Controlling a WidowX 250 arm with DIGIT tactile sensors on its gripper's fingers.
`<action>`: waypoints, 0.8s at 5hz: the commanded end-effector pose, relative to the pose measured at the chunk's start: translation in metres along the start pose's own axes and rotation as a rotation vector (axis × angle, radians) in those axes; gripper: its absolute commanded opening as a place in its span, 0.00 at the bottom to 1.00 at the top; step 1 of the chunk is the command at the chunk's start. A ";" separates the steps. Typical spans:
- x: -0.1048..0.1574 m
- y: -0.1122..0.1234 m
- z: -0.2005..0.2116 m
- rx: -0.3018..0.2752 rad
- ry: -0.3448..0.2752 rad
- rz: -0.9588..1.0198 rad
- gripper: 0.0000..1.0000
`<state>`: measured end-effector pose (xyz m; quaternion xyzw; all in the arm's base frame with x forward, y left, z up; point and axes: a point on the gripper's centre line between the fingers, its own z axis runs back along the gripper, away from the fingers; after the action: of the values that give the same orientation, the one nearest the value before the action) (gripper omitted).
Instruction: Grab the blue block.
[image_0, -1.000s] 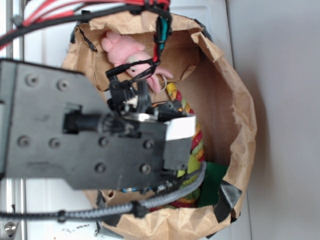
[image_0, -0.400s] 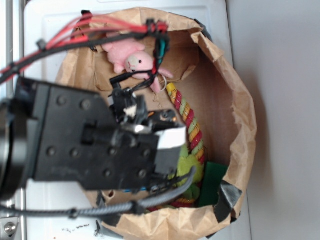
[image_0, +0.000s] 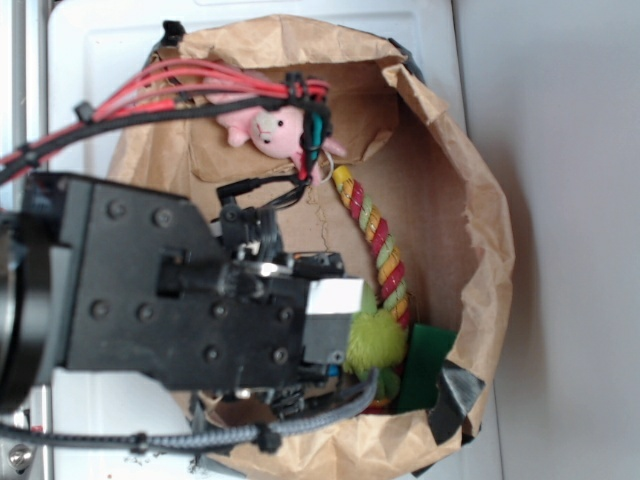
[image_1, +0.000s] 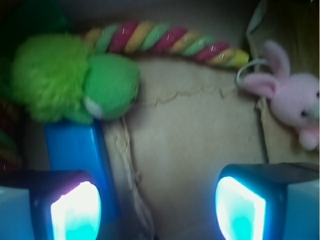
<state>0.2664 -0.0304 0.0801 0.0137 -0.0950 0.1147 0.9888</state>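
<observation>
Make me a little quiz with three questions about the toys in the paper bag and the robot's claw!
1. True or false: the gripper is already squeezing the blue block.
2. In the wrist view, which toy lies right above the blue block? A) the pink bunny B) the green plush toy C) the striped rope
3. Fill in: all the toys lie inside a brown ____ bag.

Key
1. False. The fingers are spread wide, and the block sits behind the one on the picture's left, not between them.
2. B
3. paper
</observation>
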 end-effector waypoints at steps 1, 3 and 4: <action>0.004 -0.014 0.007 -0.046 -0.035 -0.068 1.00; -0.004 -0.029 0.008 -0.075 -0.043 -0.104 1.00; -0.007 -0.034 0.005 -0.071 -0.055 -0.112 1.00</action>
<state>0.2666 -0.0611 0.0721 -0.0055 -0.1080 0.0669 0.9919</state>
